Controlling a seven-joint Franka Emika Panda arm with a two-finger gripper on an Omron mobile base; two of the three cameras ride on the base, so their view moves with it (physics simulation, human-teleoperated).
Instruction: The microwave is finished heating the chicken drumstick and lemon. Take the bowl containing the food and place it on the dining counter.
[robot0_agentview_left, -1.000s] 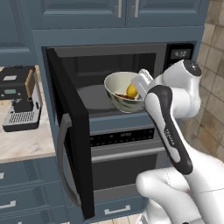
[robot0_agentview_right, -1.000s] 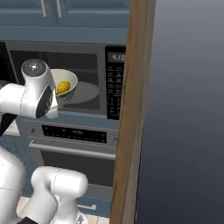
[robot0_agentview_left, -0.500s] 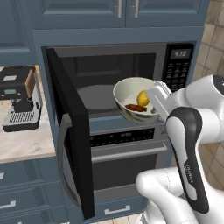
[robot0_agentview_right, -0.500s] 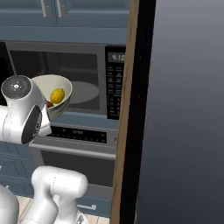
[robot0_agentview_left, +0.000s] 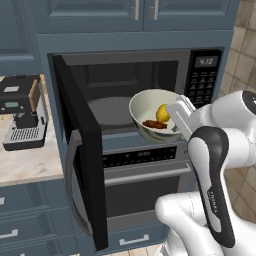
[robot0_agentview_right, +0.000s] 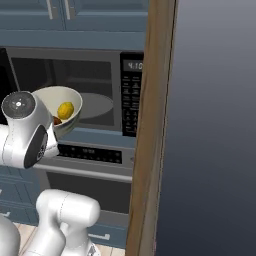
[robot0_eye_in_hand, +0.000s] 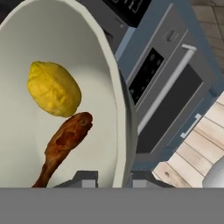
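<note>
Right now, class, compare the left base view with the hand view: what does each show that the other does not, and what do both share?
Left base view only: the microwave's open door and a coffee machine on the counter at left.

Hand view only: the wooden floor.

Both: the bowl holding the lemon and drumstick, gripped at its rim by the gripper, and the oven beneath.
</note>
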